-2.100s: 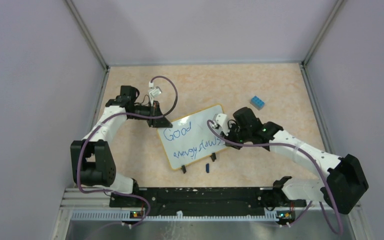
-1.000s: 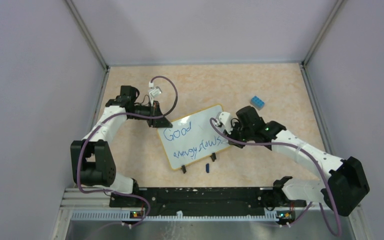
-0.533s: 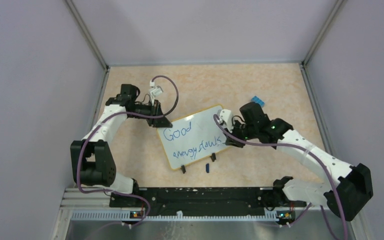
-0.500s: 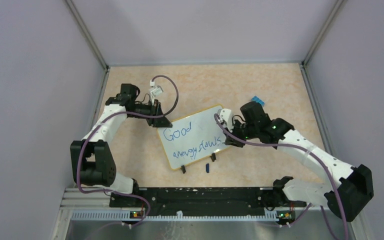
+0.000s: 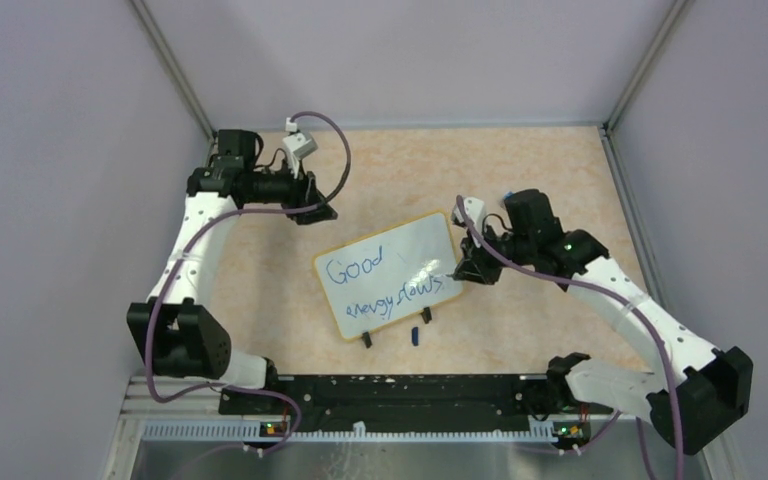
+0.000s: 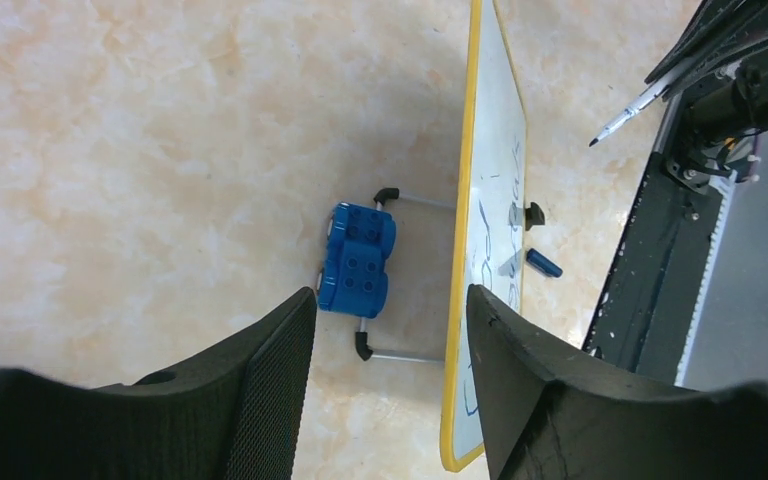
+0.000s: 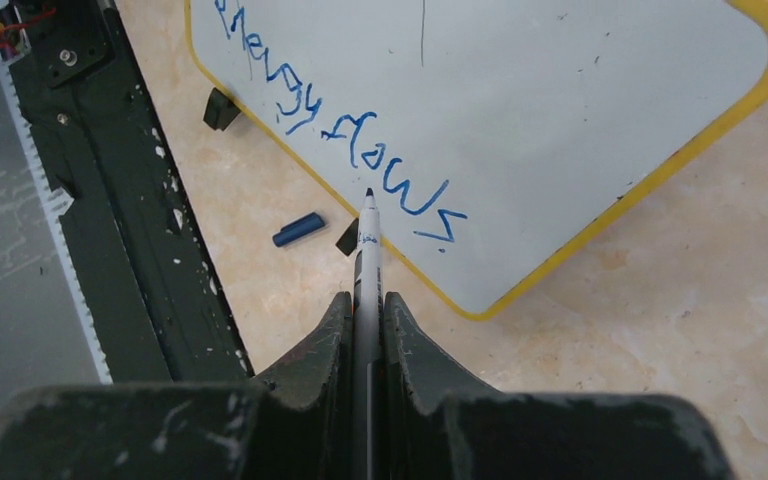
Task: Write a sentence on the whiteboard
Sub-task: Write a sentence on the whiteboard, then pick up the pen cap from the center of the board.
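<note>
**Board propped mid-table, pen held just off the second line**

Pale lilac walls with metal corner posts close in a beige, marble-patterned table (image 5: 520,160), and a black rail (image 5: 400,392) runs along its near edge between the arm bases. At mid-table the whiteboard (image 5: 415,250) is propped on its two black clip feet, its written face tilted up toward the bases. Its long axis runs diagonally, from near-left up to far-right. The sentence (image 5: 400,295) follows that slant in two blue lines, "Good" above a scrawled second line.

The right gripper (image 7: 365,300) is clenched on a marker (image 7: 365,235) at the board's right end. The marker's tip points at the tail of the lower line and sits just clear of the face. The left gripper (image 6: 390,305) hangs released and empty, well apart from the board's far-left corner.

A blue marker cap (image 5: 414,335) lies by the feet, and a blue block (image 6: 358,258) lies behind the board.
</note>
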